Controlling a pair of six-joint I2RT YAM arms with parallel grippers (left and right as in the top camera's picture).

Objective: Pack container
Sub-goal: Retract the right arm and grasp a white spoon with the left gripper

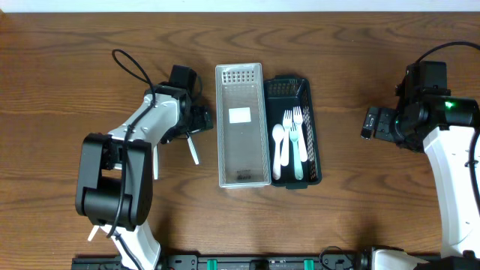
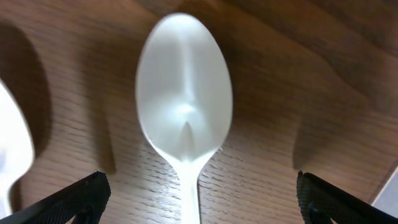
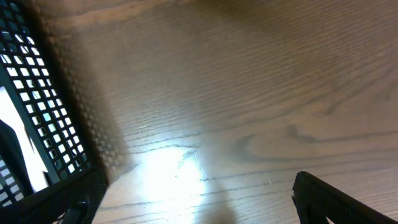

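Observation:
A white plastic spoon (image 2: pixel 183 93) lies on the wood table, its handle running back between my left gripper's (image 2: pixel 199 186) open jaws, which do not touch it. In the overhead view the left gripper (image 1: pixel 193 124) sits left of the clear container (image 1: pixel 241 176), and a white utensil end (image 1: pixel 193 150) pokes out below it. The black basket (image 1: pixel 315 161) beside the container holds several white and pale spoons and forks (image 1: pixel 292 139). My right gripper (image 1: pixel 367 122) is open and empty over bare table, right of the basket; its jaws (image 3: pixel 199 193) show only wood between them.
A second white utensil (image 2: pixel 12 149) lies just left of the spoon; overhead it shows by the left arm (image 1: pixel 155 161). Another white piece (image 1: pixel 92 234) lies near the left arm's base. The basket's mesh wall (image 3: pixel 31 106) is at the right wrist view's left edge.

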